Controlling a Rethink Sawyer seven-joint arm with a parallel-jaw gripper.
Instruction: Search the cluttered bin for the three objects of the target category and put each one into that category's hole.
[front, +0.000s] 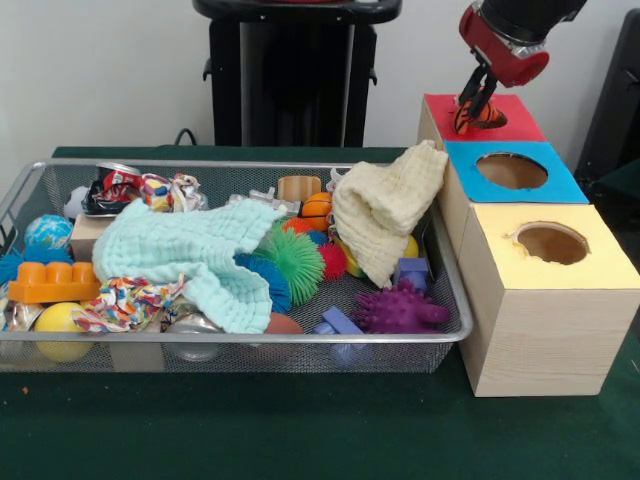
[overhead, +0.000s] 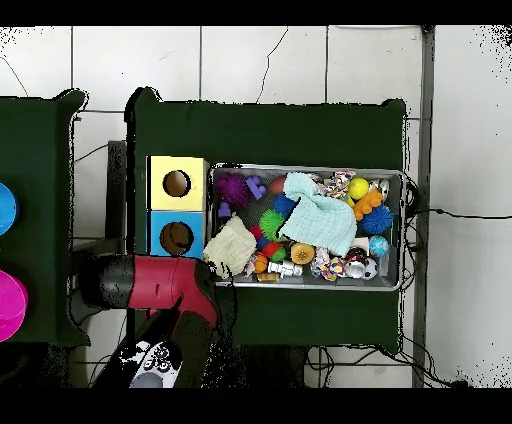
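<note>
The red and black robot arm (front: 505, 35) reaches down over the red-topped wooden box (front: 500, 118), the farthest of three boxes standing in a row beside the bin in the front view. Its gripper (front: 478, 103) sits directly above that red top, with the dark fingers (front: 487, 95) clenched around a small orange and black striped object (front: 480, 118) that touches or nearly touches the box surface; the hole in this box is partly visible beside the gripper. Next in the row are the blue-topped wooden box (front: 555, 185) with a round hole and the yellow-topped wooden box (front: 600, 265) with a rougher round hole. The wide silver wire mesh bin (front: 300, 340) rests on the green table (front: 300, 430), just beside the boxes. Inside it lie a pale mint green knitted cloth (front: 195, 255) spread over the middle, a cream waffle-weave cloth (front: 385, 205) draped against the end nearest the boxes, a spiky green ball (front: 295, 255), a spiky purple toy (front: 400, 308), an orange plastic block (front: 55, 282), a yellow ball (front: 60, 320) and a blue globe ball (front: 48, 232). In the overhead view the arm's red housing (overhead: 165, 280) covers the red box.
</note>
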